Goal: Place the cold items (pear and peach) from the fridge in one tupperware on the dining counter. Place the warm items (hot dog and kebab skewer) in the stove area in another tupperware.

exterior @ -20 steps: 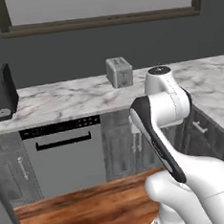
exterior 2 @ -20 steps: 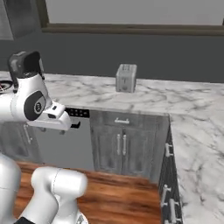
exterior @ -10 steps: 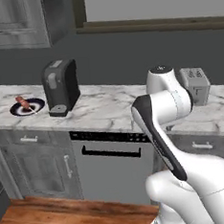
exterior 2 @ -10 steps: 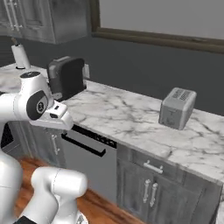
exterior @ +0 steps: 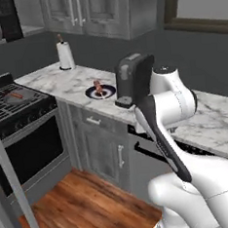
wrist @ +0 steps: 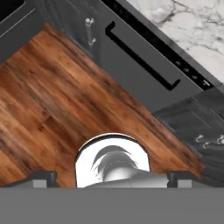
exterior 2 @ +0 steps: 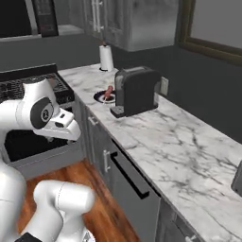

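The kebab skewer (exterior: pixel 98 86) lies on a plate (exterior: pixel 100 92) just beside the coffee machine (exterior: pixel 131 80). The gripper (wrist: pixel 112 178) hangs released over the wood floor (wrist: pixel 48 100), well apart from it.

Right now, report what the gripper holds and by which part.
Nothing is held: the gripper is open, its fingertips wide apart over the wood floor.

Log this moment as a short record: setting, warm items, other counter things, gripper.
setting: kitchen, marble counter beside a stove
warm items: kebab skewer on a dark plate on the counter; hot dog on the stove
other counter things: coffee machine, paper towel roll
gripper: open, empty, over the wood floor
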